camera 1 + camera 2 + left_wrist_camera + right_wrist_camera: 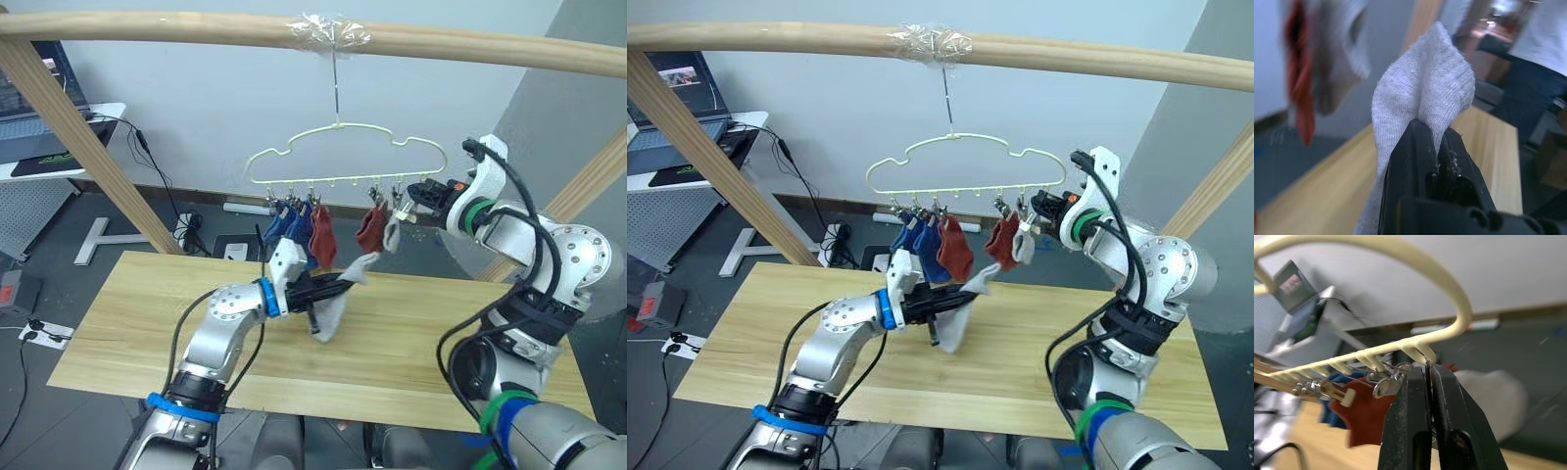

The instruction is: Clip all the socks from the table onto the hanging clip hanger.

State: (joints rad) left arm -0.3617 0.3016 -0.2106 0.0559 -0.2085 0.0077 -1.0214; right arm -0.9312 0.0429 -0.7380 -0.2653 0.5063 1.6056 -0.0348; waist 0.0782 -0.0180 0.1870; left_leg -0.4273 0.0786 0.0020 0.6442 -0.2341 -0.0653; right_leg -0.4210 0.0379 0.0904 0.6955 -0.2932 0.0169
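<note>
The pale yellow clip hanger point(343, 147) hangs by its hook from the wooden pole. Two blue socks point(289, 227), two rust red socks point(321, 237) and one light grey sock point(393, 231) hang from its clips. Above the middle of the table point(147, 323), my left gripper point(343, 283) is shut on another light grey sock point(331, 313), just below the hanging ones. The cloth bulges out between its fingers point(1413, 147). My right gripper point(415, 200) is at the hanger's right end, shut on a silver clip point(1426, 363) under the wire loops.
The round wooden pole point(196, 27) crosses overhead on slanted legs point(88, 147) at both sides. A desk with a laptop point(49, 137) stands at the back left, with cables on the floor behind the table. A person point(1540, 63) stands beyond the table's end.
</note>
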